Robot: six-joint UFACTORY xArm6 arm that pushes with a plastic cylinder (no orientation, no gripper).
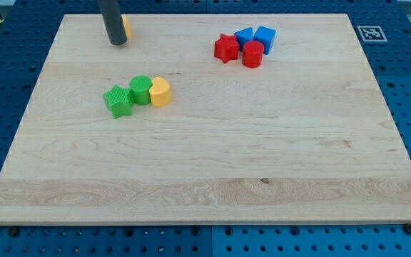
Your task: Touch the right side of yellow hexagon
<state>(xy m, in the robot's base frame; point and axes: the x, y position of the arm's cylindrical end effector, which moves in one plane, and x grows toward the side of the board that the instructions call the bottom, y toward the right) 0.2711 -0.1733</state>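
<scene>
My tip [117, 43] rests on the board near the view's top left. A yellow block [127, 28], likely the hexagon, sits right behind the rod; only its right edge shows past the rod, and its shape cannot be made out. The tip is at the block's left and lower side, seemingly touching it. The rod hides the rest of the block.
A green star [118, 101], a green cylinder [140, 90] and a yellow heart [160, 92] sit in a row left of centre. A red star [225, 48], a red cylinder [252, 54] and two blue blocks [244, 36] [265, 37] cluster at the top right. A marker tag [370, 33] lies off the board's corner.
</scene>
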